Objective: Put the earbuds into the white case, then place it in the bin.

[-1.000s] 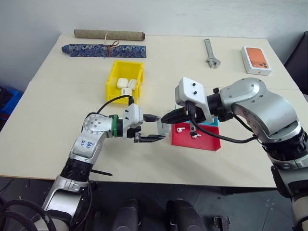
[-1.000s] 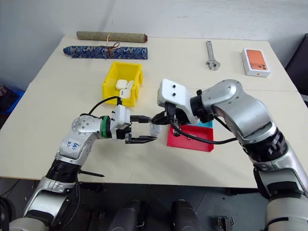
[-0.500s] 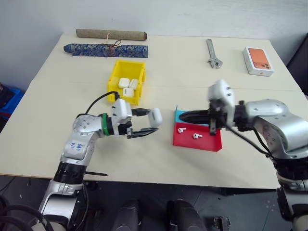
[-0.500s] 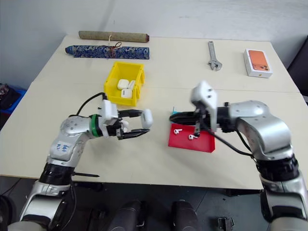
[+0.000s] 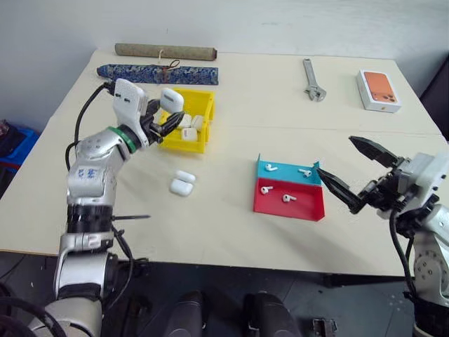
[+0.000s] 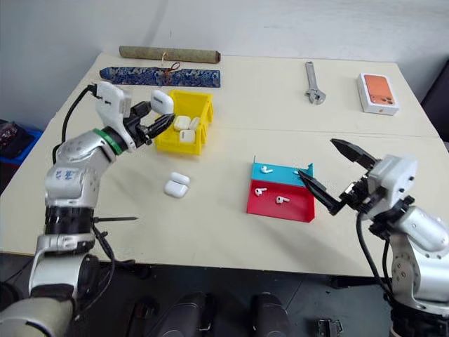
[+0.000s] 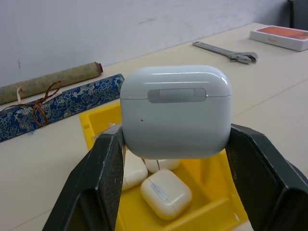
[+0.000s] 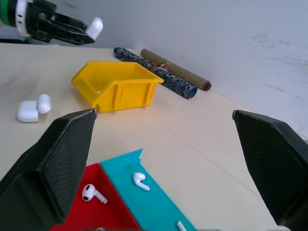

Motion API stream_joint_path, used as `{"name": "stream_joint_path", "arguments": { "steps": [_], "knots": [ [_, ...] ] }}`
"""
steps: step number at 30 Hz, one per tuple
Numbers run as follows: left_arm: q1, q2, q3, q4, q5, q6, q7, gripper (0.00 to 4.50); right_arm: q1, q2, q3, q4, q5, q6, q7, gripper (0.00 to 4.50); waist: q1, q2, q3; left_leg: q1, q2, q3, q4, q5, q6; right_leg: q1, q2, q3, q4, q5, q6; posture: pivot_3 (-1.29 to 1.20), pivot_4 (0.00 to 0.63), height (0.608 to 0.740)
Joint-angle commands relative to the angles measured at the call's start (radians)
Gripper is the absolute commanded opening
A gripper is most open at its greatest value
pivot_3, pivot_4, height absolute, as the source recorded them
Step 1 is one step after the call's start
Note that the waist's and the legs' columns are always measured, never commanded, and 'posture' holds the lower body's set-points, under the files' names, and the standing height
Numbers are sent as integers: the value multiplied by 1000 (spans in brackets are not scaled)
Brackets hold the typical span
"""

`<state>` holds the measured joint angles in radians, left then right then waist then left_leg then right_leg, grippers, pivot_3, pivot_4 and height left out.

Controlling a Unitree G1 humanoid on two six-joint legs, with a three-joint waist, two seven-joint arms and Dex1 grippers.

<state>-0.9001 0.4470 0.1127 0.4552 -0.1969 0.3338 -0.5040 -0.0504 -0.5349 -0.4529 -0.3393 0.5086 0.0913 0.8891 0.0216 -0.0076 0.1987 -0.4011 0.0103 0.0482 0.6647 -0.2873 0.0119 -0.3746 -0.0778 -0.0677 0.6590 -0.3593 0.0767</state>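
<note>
The white case [image 5: 172, 99], pinched shut-lidded in the left gripper [image 5: 166, 116], has been carried above the bin [image 5: 199, 135], while the right gripper [image 5: 356, 172] has been withdrawn and spread wide, so release seems next.

The white case [image 7: 175, 111] I'm gripping is blocking part of the bin [image 7: 98, 126] behind my left fingers [image 7: 107, 179], hiding some of the cases inside. By my right gripper [image 8: 163, 159], the blue tray [image 8: 159, 202] is running off the frame edge, cutting off one of the earbuds [image 8: 181, 226].
</note>
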Motion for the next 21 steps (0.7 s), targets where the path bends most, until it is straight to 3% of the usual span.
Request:
{"name": "stream_joint_path", "arguments": {
  "steps": [1, 7, 12, 13, 16, 19, 21],
  "knots": [
    [-113, -8, -29, 239, 84, -116, 67, 2746, 29, 1, -24, 22, -16, -82, -12, 4475, 0, 0, 0, 0, 0, 1, 0, 0, 0, 0, 0, 0, 0, 0, 0, 0, 150, 740],
    [-202, -32, -45, 496, 121, -273, 42, 2746, 62, -5, 2, 10, -20, -108, -37, 4475, -1, -1, 0, 0, 0, 3, -2, 0, 0, -2, 0, 1, 0, 0, 0, 0, 150, 740],
    [-199, -21, -54, 520, 130, -392, -22, 4219, 79, -14, 36, -30, -17, -83, -67, 4500, -1, -1, 0, 0, 0, 3, -1, 0, 0, -2, 0, 2, 0, 0, 0, 0, 150, 740],
    [-180, -2, -65, 484, 139, -399, -47, 4479, 87, -22, 42, -37, -18, -80, -62, 4500, -1, -1, 0, 0, 0, 3, -1, 0, 0, -2, 0, 2, 0, 0, 0, 0, 150, 740],
    [-66, 66, -68, 268, 105, -390, -173, 4479, 106, -56, 47, -40, -20, -74, -41, 4500, -9, -1, 0, 0, 0, 3, -1, 0, 0, -2, 0, 2, 1, 0, 0, 0, 150, 740],
    [171, 155, -16, -70, -29, -352, -343, 4479, 97, -111, 36, 4, -9, -81, 14, 4500, -26, -1, 0, 1, 1, 3, -2, 0, -1, -2, 0, 3, 1, 0, 0, 0, 150, 740],
    [335, 222, 36, -239, -52, -337, -360, 4479, 83, -153, 37, 37, -3, -91, 66, 4500, -33, 0, 0, 2, 1, 4, -2, 0, -1, -2, 0, 5, 1, 0, 0, 0, 150, 740]
  ]
}}
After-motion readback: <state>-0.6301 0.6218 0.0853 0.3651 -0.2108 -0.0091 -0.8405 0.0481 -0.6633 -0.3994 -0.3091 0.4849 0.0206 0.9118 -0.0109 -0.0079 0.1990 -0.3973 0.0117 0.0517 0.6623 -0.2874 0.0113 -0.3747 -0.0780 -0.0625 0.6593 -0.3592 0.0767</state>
